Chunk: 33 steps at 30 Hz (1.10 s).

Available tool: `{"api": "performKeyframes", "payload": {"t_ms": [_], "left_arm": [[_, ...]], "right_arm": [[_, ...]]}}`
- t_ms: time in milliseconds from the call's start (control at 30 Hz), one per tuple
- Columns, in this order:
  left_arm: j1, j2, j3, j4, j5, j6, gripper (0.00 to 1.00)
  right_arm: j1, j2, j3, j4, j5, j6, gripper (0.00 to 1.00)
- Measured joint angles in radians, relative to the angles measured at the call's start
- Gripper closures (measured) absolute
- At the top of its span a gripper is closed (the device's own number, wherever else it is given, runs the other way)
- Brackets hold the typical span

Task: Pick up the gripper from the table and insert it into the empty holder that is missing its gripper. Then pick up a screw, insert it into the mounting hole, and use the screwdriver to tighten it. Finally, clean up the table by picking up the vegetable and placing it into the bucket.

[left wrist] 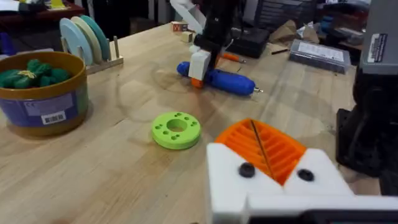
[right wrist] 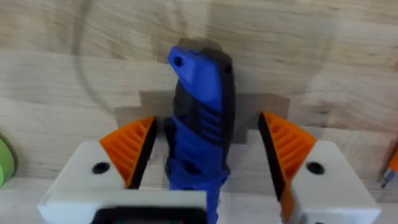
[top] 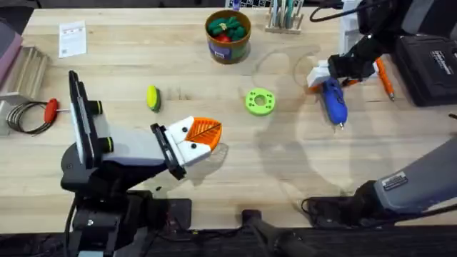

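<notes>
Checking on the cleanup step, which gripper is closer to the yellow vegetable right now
Left. The left gripper sits just right of the vegetable; the right gripper is far across the table, straddling the screwdriver.

Round can with brown rim and dark blue side (left wrist: 42,93): carries a white sticker with a barcode; the print on it is too small to read.
White paper card at the table's far left (top: 72,38): bears dark printed lines and a small block, none legible.
Grey link of the right arm (top: 409,184): has a white label with tiny print, unreadable.
Grey upright housing at the right edge of the left wrist view (left wrist: 378,37): has a white label with small black marks, not legible.
Readable words or numbers: none anywhere.
</notes>
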Motion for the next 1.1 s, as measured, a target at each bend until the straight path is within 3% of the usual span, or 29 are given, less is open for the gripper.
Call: {"api": "performKeyframes", "payload": {"t_ms": [67, 133, 200, 300, 333, 367, 800, 1100], "left_arm": [[0.0, 0.0, 0.0, 0.0, 0.0, 0.0, 0.996], [0.0, 0.0, 0.0, 0.0, 0.0, 0.0, 0.996], [0.0, 0.0, 0.0, 0.0, 0.0, 0.0, 0.996], [0.0, 0.0, 0.0, 0.0, 0.0, 0.0, 0.996], [0.0, 0.0, 0.0, 0.0, 0.0, 0.0, 0.996], [0.0, 0.0, 0.0, 0.0, 0.0, 0.0, 0.996], [0.0, 0.0, 0.0, 0.0, 0.0, 0.0, 0.996], [0.0, 0.0, 0.0, 0.0, 0.0, 0.0, 0.996]], "right_arm": [[0.0, 0.0, 0.0, -0.001, 0.003, -0.001, 0.054], [0.0, 0.0, 0.0, 0.001, 0.009, -0.006, 0.169], [0.0, 0.001, 0.0, 0.001, 0.012, -0.011, 0.4], [0.001, 0.003, 0.001, 0.004, 0.026, -0.016, 0.828], [0.0, 0.005, 0.001, 0.005, 0.031, -0.017, 0.939], [-0.001, 0.007, 0.001, 0.008, 0.03, -0.013, 0.976], [-0.001, -0.009, 0.001, -0.007, 0.032, -0.01, 0.977], [0.009, -0.257, 0.057, -0.036, 0.029, 0.059, 0.977]]}}
